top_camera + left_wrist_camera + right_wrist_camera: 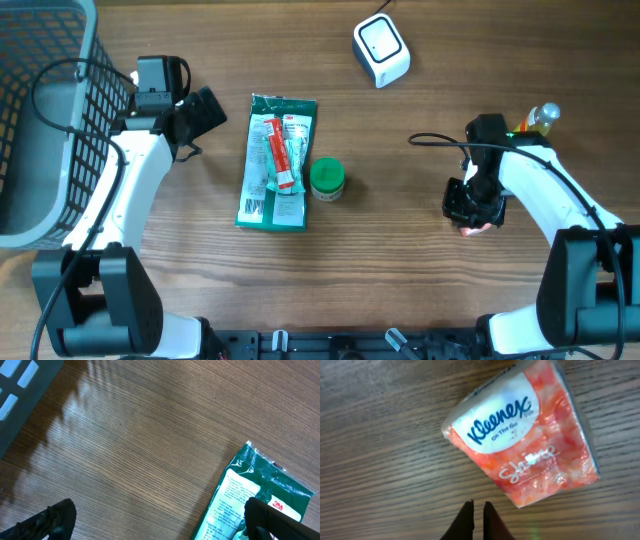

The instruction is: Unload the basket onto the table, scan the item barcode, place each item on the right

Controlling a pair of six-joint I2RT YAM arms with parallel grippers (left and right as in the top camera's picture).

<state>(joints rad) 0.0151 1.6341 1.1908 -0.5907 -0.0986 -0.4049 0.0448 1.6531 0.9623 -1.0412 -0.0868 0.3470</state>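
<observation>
Orange Kleenex pack (525,435) lies flat on the wooden table (380,435) — right gripper (478,520) just beside it, jaws nearly closed, empty; left gripper (157,515) spread wide.

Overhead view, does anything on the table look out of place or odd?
Only mildly: a red tube lies stacked slantwise on the green packet, and the green-lidded jar sits close by its right edge. Nothing looks spilled or damaged.

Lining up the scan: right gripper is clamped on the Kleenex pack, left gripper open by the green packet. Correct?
Not clamped. The right wrist view shows the right gripper shut on nothing, short of the Kleenex pack, which lies free on the table. The left gripper is open by the green packet.
</observation>
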